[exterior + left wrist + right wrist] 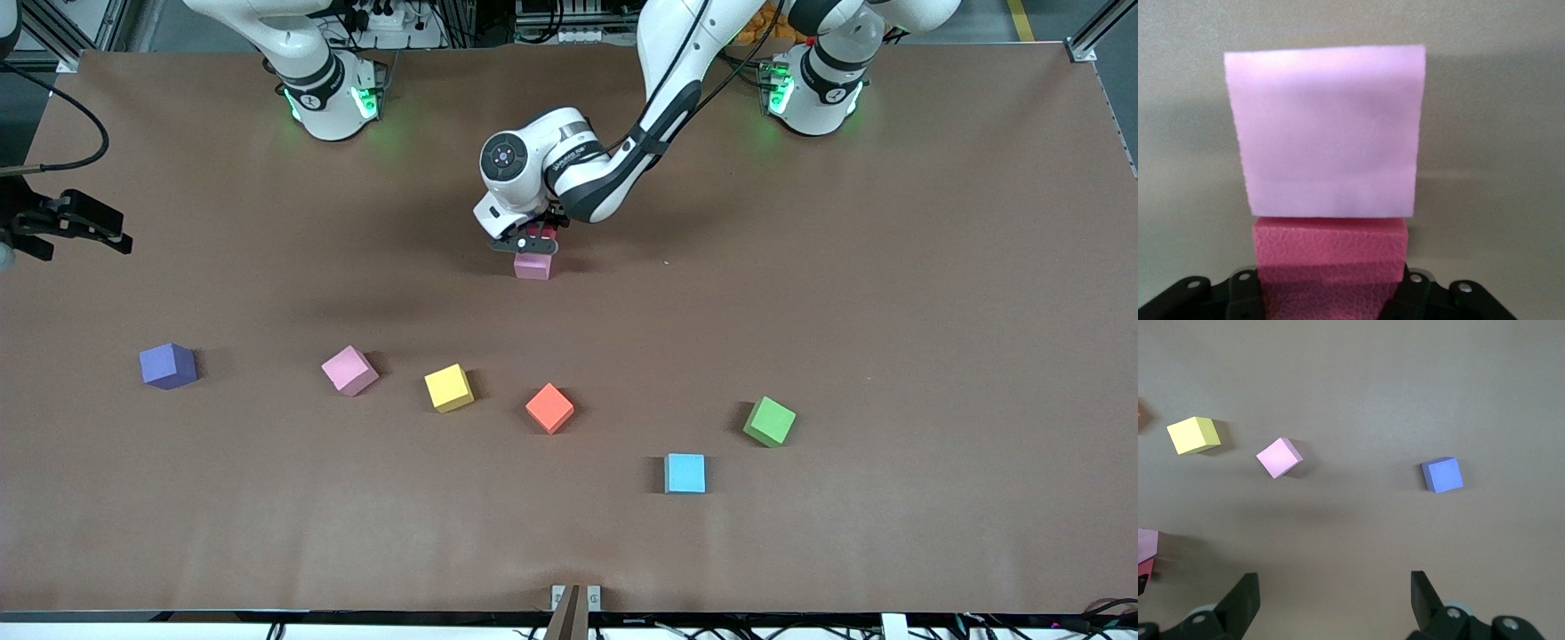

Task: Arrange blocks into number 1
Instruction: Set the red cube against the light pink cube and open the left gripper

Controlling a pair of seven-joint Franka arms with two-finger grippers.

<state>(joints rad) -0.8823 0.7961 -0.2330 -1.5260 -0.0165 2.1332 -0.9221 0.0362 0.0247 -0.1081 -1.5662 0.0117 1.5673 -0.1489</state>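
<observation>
My left gripper [536, 238] is opening around the red block [539, 244], low over the middle of the table. In the left wrist view the red block [1331, 260] sits between the dark fingers [1243, 297] and touches a pink block [1328, 133]. That pink block [532, 266] lies on the table just nearer the front camera. Nearer still, a loose row holds the purple [167, 365], second pink [349, 370], yellow [449, 388], orange [549, 408], green [770, 421] and light blue [685, 473] blocks. My right gripper [107, 233] waits open above the right arm's end of the table.
The brown table [889, 267] stretches wide around the blocks. The right wrist view looks down on the purple block [1442, 475], the pink block [1279, 457] and the yellow block [1193, 435] past its open gripper [1335, 600].
</observation>
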